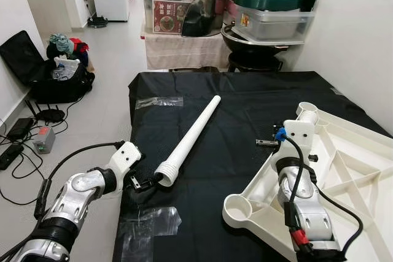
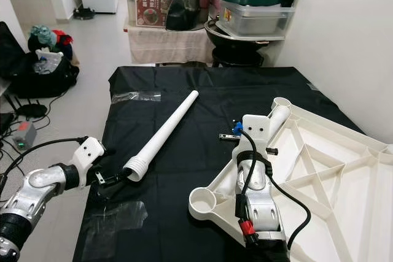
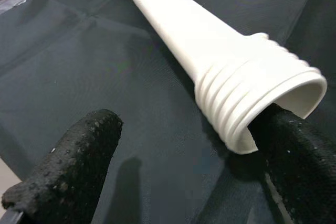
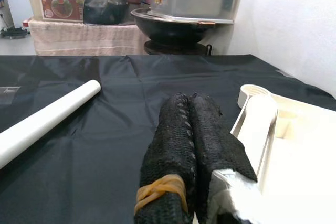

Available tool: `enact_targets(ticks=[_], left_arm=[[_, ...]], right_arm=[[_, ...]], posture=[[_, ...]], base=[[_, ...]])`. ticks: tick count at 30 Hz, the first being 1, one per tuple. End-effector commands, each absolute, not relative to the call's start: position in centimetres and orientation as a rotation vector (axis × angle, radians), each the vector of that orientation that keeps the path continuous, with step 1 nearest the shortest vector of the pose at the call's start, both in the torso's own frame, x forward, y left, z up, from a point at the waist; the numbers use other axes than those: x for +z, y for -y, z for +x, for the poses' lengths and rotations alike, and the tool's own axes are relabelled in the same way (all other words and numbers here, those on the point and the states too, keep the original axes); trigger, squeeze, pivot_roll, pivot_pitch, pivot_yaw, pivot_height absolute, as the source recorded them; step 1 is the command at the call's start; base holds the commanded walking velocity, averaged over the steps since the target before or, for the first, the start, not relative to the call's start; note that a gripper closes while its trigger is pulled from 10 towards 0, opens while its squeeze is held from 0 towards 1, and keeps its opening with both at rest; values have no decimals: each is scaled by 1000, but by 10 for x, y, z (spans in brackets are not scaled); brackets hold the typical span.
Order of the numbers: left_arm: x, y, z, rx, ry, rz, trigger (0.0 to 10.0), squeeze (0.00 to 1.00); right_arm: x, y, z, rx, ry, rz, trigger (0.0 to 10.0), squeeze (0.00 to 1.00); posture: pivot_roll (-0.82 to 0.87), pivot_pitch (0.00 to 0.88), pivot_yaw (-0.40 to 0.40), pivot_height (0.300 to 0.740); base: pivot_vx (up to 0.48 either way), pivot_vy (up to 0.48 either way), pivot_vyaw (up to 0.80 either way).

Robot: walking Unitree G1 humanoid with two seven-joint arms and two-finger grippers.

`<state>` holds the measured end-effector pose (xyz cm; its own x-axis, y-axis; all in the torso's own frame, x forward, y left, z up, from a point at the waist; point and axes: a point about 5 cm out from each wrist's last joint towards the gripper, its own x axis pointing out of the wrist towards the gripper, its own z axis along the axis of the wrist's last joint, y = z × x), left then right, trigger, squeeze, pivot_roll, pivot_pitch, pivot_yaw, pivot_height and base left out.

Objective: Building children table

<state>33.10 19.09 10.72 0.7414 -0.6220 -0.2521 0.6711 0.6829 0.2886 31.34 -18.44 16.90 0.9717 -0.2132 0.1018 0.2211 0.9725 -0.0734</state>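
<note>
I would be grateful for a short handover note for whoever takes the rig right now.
Left gripper: open at the threaded end of the white table leg, one finger at its mouth; no grasp yet.
Right gripper: shut, empty, above the black sheet beside the upturned white tabletop.
Done: no leg fitted.
Left: grasp the leg, screw it into a corner socket.

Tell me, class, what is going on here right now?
A humanoid robot is assembling a children's table on a black cloth. Its left gripper has open jaws at the threaded end of the white table leg, one finger inside the opening. The right gripper, jaws shut, rests by the upturned white tabletop.
</note>
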Motion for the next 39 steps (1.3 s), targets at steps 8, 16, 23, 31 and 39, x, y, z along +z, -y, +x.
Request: enact_targets(ticks=[8, 16, 23, 31, 39], left_arm=[[110, -184, 339, -655, -96, 385, 10000, 0], [106, -191, 346, -507, -105, 387, 10000, 0], [102, -191, 346, -488, -112, 347, 0, 0], [98, -181, 346, -519, -95, 326, 0, 0], [104, -181, 348, -495, -47, 319, 0, 0]], right_arm=[[164, 187, 311, -246, 79, -80, 10000, 0], [161, 188, 309, -259, 68, -70, 10000, 0], [159, 189, 309, -266, 63, -67, 10000, 0], [159, 191, 308, -274, 61, -70, 10000, 0], [159, 191, 308, -275, 59, -68, 10000, 0]], posture=[[52, 0, -44, 740], [47, 0, -38, 740], [42, 0, -40, 740], [25, 0, -39, 740], [33, 0, -50, 740]], base=[[0, 0, 0], [0, 0, 0], [0, 0, 0], [0, 0, 0], [0, 0, 0]])
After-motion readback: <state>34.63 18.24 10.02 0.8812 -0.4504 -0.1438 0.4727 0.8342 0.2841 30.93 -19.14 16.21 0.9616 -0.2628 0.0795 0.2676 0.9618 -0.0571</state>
